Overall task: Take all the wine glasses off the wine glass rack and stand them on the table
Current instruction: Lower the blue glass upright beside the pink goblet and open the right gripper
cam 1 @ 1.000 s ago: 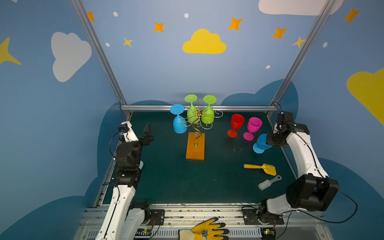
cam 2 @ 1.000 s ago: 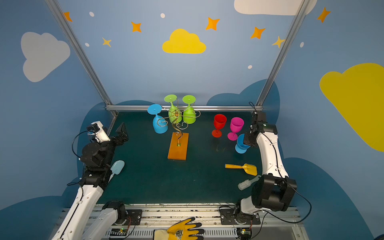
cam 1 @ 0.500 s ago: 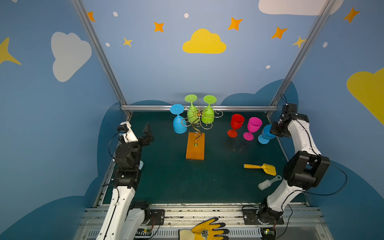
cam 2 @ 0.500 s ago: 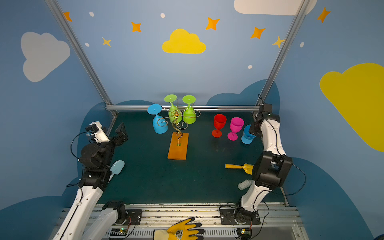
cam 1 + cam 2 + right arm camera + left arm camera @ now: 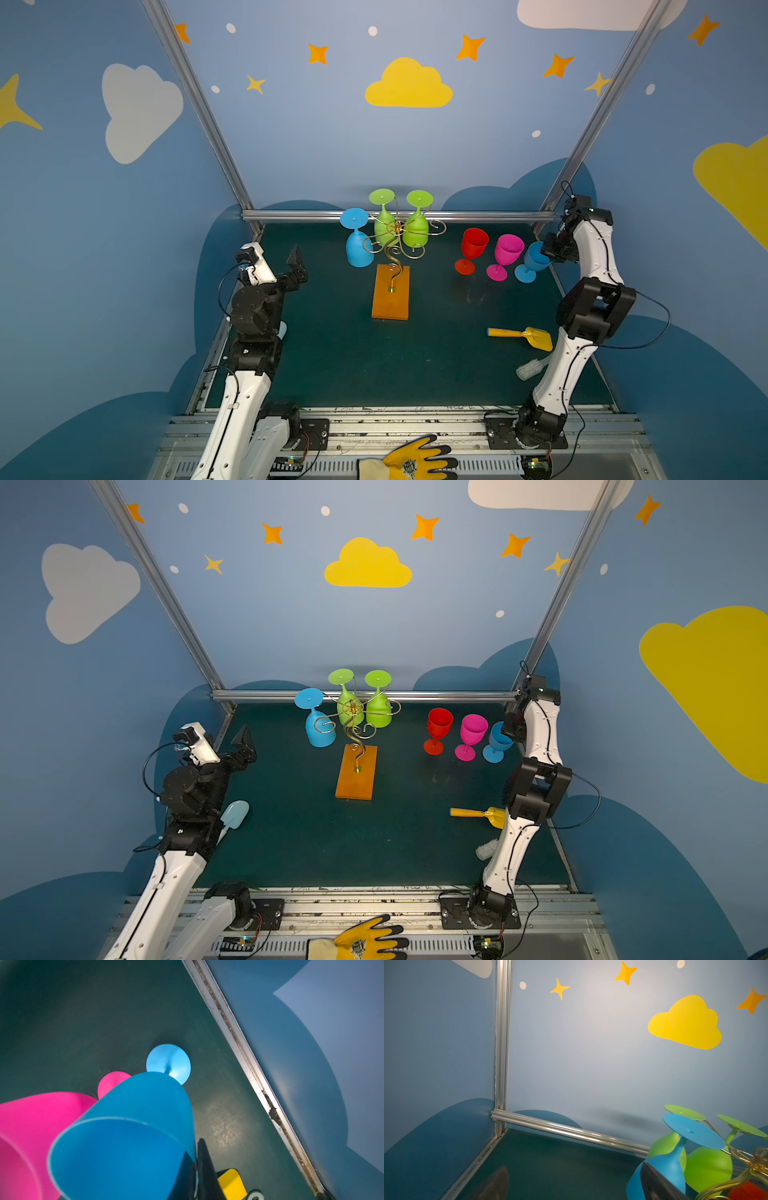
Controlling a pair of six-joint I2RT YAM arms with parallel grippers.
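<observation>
The white brush, at four o'clock from the wine glass rack, sits half hidden behind the right arm; the right gripper, at the standing blue glass, is too small to tell, its jaws perhaps parted.

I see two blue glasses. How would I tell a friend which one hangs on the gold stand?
Find the wine glass rack, gold wire on an orange wooden base, mid-table. Three glasses hang from it upside down; in both top views the blue wine glass is the leftmost. Its neighbours are two green glasses, and the other blue glass stands upright far right.
</observation>
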